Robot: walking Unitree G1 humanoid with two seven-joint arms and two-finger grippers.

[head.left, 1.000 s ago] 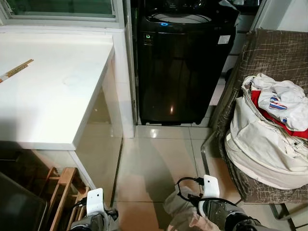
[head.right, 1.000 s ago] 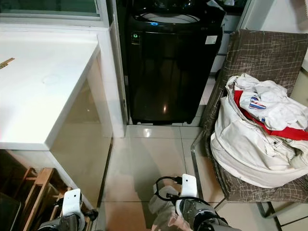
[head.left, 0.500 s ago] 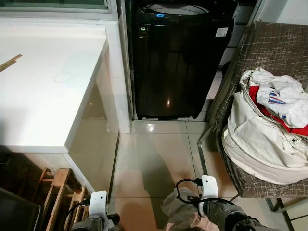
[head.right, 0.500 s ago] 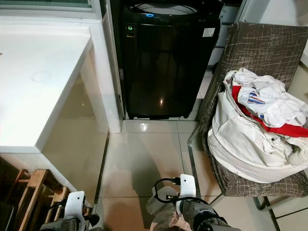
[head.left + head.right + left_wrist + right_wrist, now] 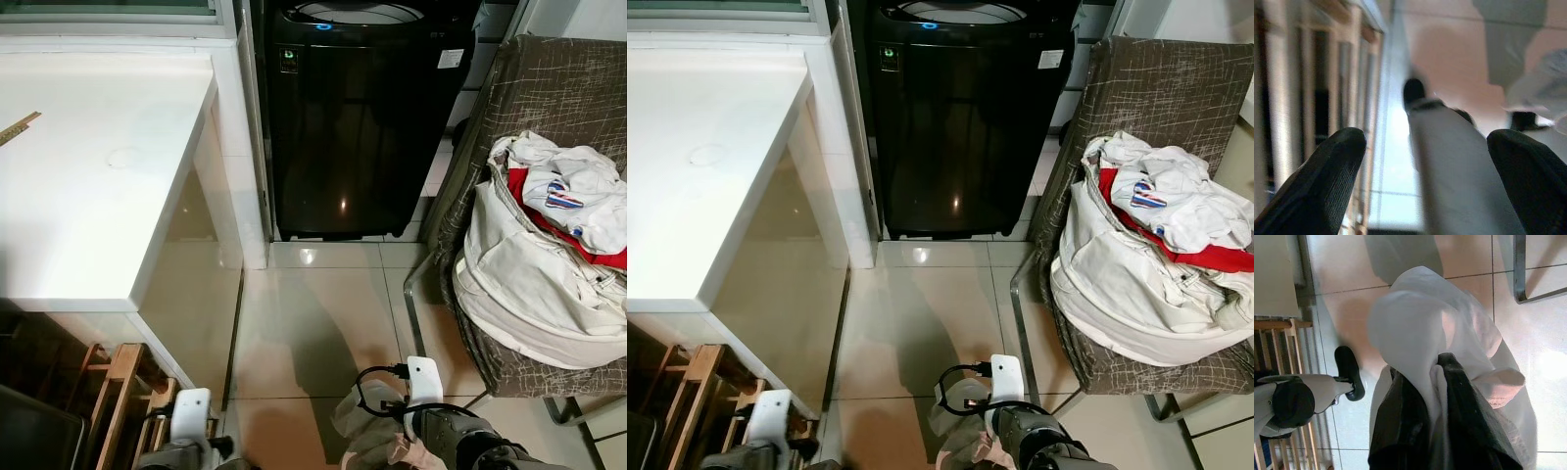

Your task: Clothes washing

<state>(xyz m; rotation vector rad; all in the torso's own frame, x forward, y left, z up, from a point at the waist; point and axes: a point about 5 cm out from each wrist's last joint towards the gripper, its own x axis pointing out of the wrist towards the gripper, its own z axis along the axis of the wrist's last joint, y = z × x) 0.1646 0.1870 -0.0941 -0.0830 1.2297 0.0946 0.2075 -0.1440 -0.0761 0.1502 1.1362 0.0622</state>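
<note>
A black top-loading washing machine stands ahead against the far wall, a blue light on its top panel. To the right, a cream laundry bag heaped with white and red clothes rests on a brown chair. My right gripper hangs low above the tiled floor, shut on a pale garment that drapes over its fingers; the same garment appears bunched beside the right wrist. My left gripper hangs low near the wooden rack, fingers spread open with nothing between them.
A white counter fills the left side, with a wooden slatted rack under its front edge. Glossy beige floor tiles run between the counter and the chair up to the machine.
The camera has shifted slightly; the machine and chair sit a little differently in the picture. Both arms hang as before, the right still holding the garment.
</note>
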